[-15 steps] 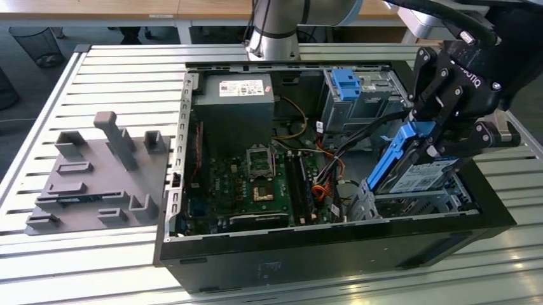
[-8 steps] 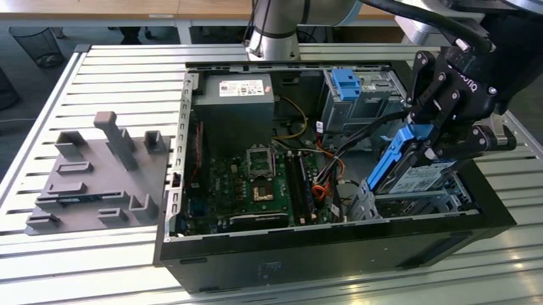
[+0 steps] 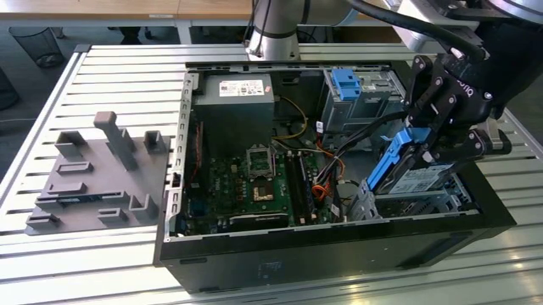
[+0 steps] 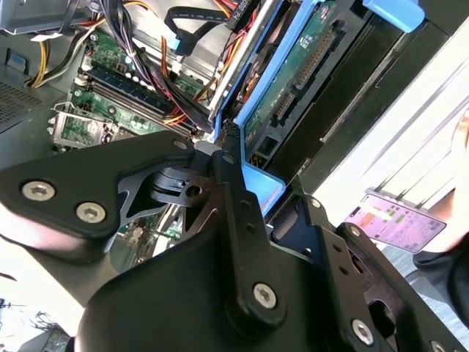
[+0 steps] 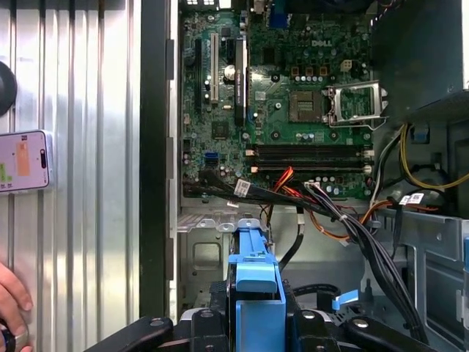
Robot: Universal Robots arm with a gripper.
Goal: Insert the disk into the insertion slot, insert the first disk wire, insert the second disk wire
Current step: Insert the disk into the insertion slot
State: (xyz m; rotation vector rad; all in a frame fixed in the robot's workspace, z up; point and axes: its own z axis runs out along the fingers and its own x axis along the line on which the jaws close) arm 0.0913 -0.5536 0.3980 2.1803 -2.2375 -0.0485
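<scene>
Gripper [image 3: 431, 145] pinching the disk [image 3: 405, 166]: the first step is in hand.
Exterior view: the arm leans in from the exterior view's right, wrist pointing down, with the disk upright just above the insertion slot [image 3: 424, 202], not yet seated. Seating it likely calls for lowering the carrier straight down into the cage. Second wrist view: black fingers [image 4: 234, 191] clamp the blue frame. First wrist view: the frame hangs near the cables [image 5: 344, 220].

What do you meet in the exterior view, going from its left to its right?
Grey plastic fixture block → green motherboard inside the open black computer case → upright grey metal hard drive in a bright blue plastic carrier, clamped in the black gripper.
</scene>
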